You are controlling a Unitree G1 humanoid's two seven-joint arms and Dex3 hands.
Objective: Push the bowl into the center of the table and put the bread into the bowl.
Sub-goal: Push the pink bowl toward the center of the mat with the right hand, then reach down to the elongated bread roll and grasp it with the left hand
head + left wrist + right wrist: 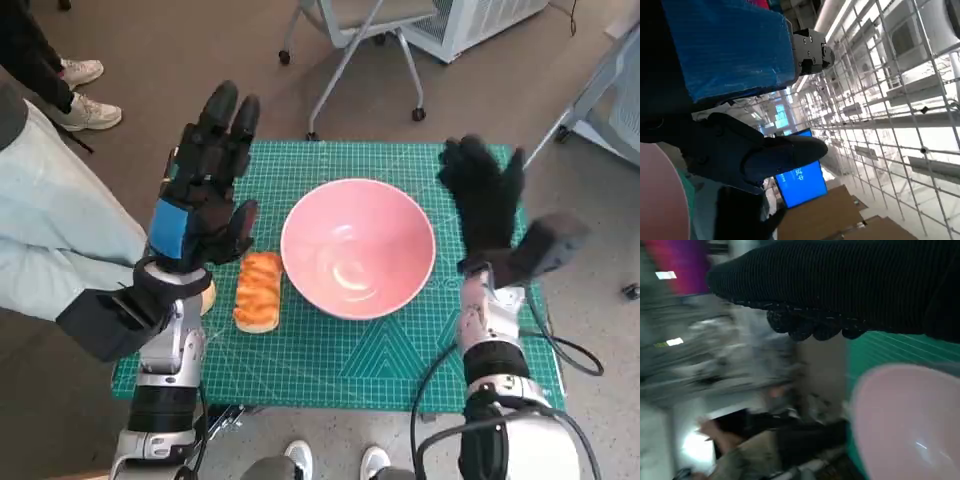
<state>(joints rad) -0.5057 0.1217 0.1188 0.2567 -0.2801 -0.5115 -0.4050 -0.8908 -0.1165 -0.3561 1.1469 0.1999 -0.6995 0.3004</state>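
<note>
The bread lies flat on the green mat, and its long side runs from the near edge of the table toward the far edge, with one end pointing at the robot and the other pointing away. It sits just to the left of the pink bowl, close to it, and the bowl stands open side up near the middle of the mat. The left hand is up above the left part of the mat, over the far end of the bread, with its fingers spread apart and nothing in them. The right hand is up on the other side of the bowl, and its fingers are also stretched out and hold nothing. The head view shows the bread, but neither wrist view shows it. The left wrist view shows the blue tape on the hand, a black finger, a blue screen and white wire racks behind. The right wrist view is blurry, but it shows the glove, the pink bowl and a bit of green mat, with a person sitting beyond. In the head view a person's pale trouser leg is at the left of the table
</note>
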